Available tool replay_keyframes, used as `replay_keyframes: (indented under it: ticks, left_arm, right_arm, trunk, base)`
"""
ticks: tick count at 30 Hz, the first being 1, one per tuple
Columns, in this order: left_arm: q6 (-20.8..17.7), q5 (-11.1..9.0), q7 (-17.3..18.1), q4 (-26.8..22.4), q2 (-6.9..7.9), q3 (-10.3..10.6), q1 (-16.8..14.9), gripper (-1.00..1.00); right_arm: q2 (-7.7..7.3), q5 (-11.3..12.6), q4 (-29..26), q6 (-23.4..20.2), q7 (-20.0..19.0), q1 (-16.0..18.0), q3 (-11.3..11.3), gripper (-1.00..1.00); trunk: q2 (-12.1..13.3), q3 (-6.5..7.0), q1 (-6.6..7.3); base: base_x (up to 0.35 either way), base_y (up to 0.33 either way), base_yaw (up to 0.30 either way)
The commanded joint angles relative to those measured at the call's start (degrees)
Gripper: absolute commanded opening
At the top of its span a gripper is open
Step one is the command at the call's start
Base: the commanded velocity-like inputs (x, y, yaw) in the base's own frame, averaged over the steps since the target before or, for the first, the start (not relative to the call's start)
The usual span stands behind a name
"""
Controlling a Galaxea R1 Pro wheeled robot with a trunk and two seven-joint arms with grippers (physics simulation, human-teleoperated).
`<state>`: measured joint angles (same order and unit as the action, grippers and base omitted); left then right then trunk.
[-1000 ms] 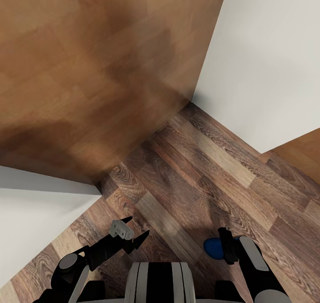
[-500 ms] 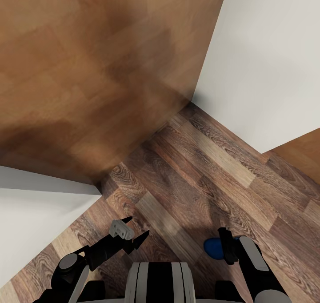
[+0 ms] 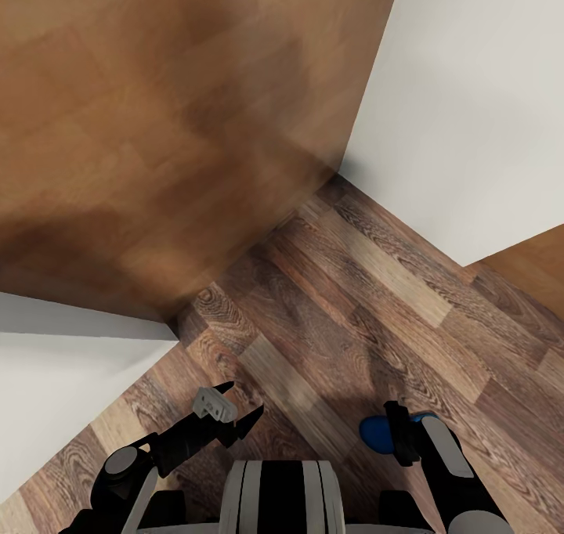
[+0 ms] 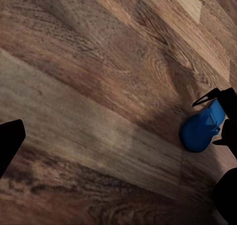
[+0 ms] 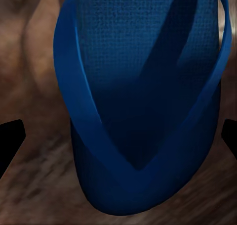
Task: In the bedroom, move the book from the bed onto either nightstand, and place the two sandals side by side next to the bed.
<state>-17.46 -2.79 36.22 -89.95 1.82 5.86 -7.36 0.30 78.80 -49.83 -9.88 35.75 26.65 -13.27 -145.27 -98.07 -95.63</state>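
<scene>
— In the right gripper (image 3: 395,434), what is there?
— Nothing yet; a blue sandal (image 3: 378,435) lies between the fingers. The jaws are open around it; its rounded toe sticks out in front of the fingers, on the wood-plank floor (image 3: 352,299).
— And the left gripper (image 3: 235,409)?
— Its black fingers are spread apart, with nothing between them. The sandal lies well apart from it, to its right side.
— What is ahead of both?
— A brown wood panel (image 3: 157,127) and a white wall (image 3: 470,111).

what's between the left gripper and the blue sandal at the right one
Only bare wood-plank floor. In the head view, nothing lies between the open left gripper and the blue sandal at the right gripper.
</scene>
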Motion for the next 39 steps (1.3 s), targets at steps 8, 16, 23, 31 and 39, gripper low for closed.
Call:
replay_keyframes:
  ticks: [8, 16, 23, 31, 39]
  left_arm:
    - [-0.5, -0.3, 0.1, -0.1, -0.06, 0.0, 0.0, 1.00]
    - [-0.5, -0.3, 0.1, -0.1, -0.06, 0.0, 0.0, 1.00]
    - [-0.5, -0.3, 0.1, -0.1, -0.06, 0.0, 0.0, 1.00]
    - [-0.4, -0.3, 0.1, -0.1, -0.06, 0.0, 0.0, 1.00]
    - [-0.4, -0.3, 0.2, -0.1, -0.06, 0.0, 0.0, 1.00]
  right_arm:
    - [0.01, 0.1, -0.1, -0.3, 0.3, 0.0, -0.2, 1.00]
    - [-0.04, 0.1, -0.1, -0.3, 0.3, 0.0, -0.2, 1.00]
    - [-0.02, 0.1, -0.1, -0.3, 0.3, 0.0, -0.2, 1.00]
    - [-0.04, 0.1, -0.1, -0.3, 0.3, 0.0, -0.2, -1.00]
    - [-0.04, 0.1, 0.0, -0.4, 0.3, 0.0, -0.2, -1.00]
  trunk:
    - [0.0, -0.03, 0.01]
    - [-0.1, -0.69, -0.07]
    - [-0.1, -0.69, -0.07]
    - [-0.1, -0.69, -0.07]
    - [-0.1, -0.69, -0.07]
  base:
    - [0.000, 0.000, 0.000]
    - [0.000, 0.000, 0.000]
    - [0.000, 0.000, 0.000]
    - [0.000, 0.000, 0.000]
    - [0.000, 0.000, 0.000]
